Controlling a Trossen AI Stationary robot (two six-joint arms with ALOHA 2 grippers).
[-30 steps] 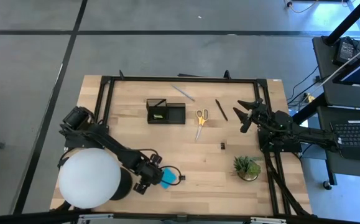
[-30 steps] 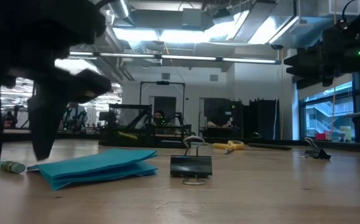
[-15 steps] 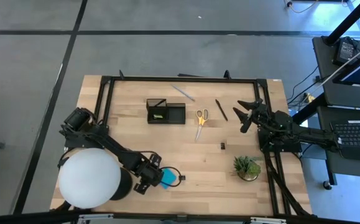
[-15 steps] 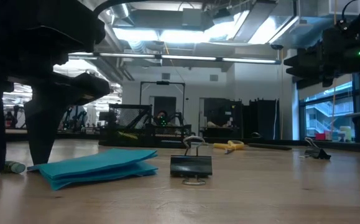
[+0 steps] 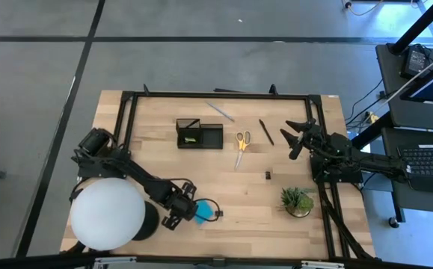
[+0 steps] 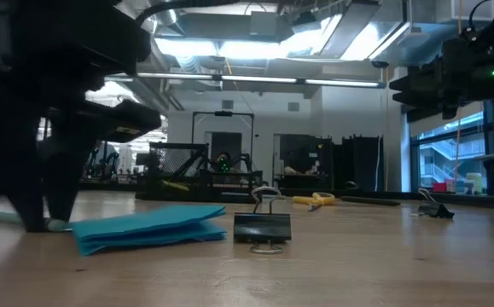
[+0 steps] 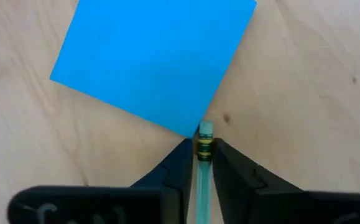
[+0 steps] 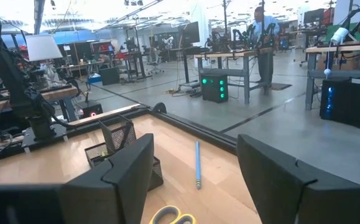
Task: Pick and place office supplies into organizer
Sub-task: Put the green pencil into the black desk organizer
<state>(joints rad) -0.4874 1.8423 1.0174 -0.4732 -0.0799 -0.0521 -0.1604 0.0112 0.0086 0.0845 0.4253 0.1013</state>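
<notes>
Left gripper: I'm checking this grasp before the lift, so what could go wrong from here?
The left gripper pinches a thin pale pencil near its tip, so it may swing or slip when lifted. The pencil end touches the blue note pad, so the lift could drag the pad. The white globe lamp stands right beside that arm and could be bumped.

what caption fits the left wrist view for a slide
Left gripper closed on a thin pale-green pencil beside the corner of the blue note pad.

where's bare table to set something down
Bare wood lies between the black divided organizer tray and the blue square note pad, left of the small black clip. It is crowded around the pad, where the left gripper works beside the white globe lamp.
</notes>
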